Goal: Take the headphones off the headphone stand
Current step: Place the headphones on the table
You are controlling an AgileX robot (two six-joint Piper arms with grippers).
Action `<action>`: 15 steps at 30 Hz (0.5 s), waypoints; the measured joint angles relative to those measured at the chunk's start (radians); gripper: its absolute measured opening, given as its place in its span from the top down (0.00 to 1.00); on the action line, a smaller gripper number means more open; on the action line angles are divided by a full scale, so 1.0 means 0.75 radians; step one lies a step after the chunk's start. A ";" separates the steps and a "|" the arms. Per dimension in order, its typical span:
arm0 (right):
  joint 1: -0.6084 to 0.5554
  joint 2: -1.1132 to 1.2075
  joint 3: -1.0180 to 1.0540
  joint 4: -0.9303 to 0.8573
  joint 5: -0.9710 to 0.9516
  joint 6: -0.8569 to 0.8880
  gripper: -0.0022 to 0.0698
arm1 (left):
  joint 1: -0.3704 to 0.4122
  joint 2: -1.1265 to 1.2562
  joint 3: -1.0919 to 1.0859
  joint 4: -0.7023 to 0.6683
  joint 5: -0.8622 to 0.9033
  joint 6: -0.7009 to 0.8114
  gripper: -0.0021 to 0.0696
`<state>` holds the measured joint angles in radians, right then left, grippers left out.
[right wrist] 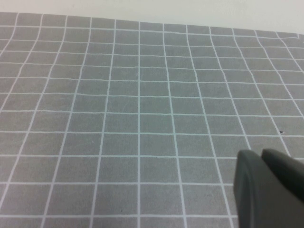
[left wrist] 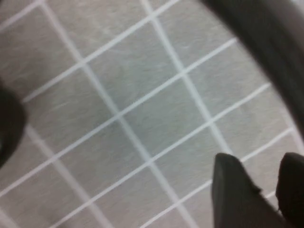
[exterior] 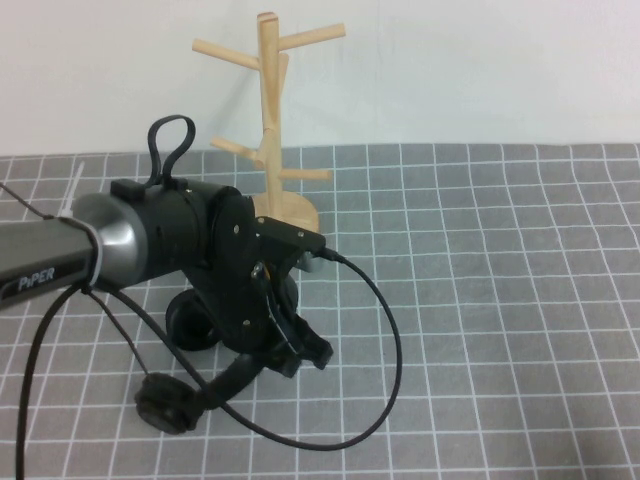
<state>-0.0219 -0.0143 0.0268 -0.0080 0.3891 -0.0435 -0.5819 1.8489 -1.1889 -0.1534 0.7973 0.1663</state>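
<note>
The black headphones lie on the grey gridded mat, in front of the headphone stand. One earcup is at the front left, the other sits half hidden under my left arm. The light wooden headphone stand stands upright at the back with bare pegs. My left gripper points down just right of the headband and holds nothing. In the left wrist view its fingers are apart over bare mat, and the dark headband curves across the corner. My right gripper is shut and empty over bare mat.
A thin black cable from my left arm loops over the mat to the right of the headphones. A white wall closes off the far side of the mat.
</note>
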 joint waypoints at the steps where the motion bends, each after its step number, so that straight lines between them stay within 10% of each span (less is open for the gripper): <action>1: 0.000 0.000 0.000 0.000 0.000 0.000 0.98 | 0.000 0.000 0.000 -0.028 0.000 0.022 0.71; 7: 0.000 0.000 0.000 0.000 0.000 0.000 0.98 | 0.000 0.000 0.000 -0.210 -0.070 0.091 0.45; 15: 0.000 0.000 0.000 0.000 0.000 0.000 0.98 | 0.000 -0.137 0.000 -0.235 -0.071 0.113 0.46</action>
<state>-0.0219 -0.0143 0.0268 -0.0080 0.3891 -0.0435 -0.5819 1.7460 -1.1889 -0.3298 0.7441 0.2508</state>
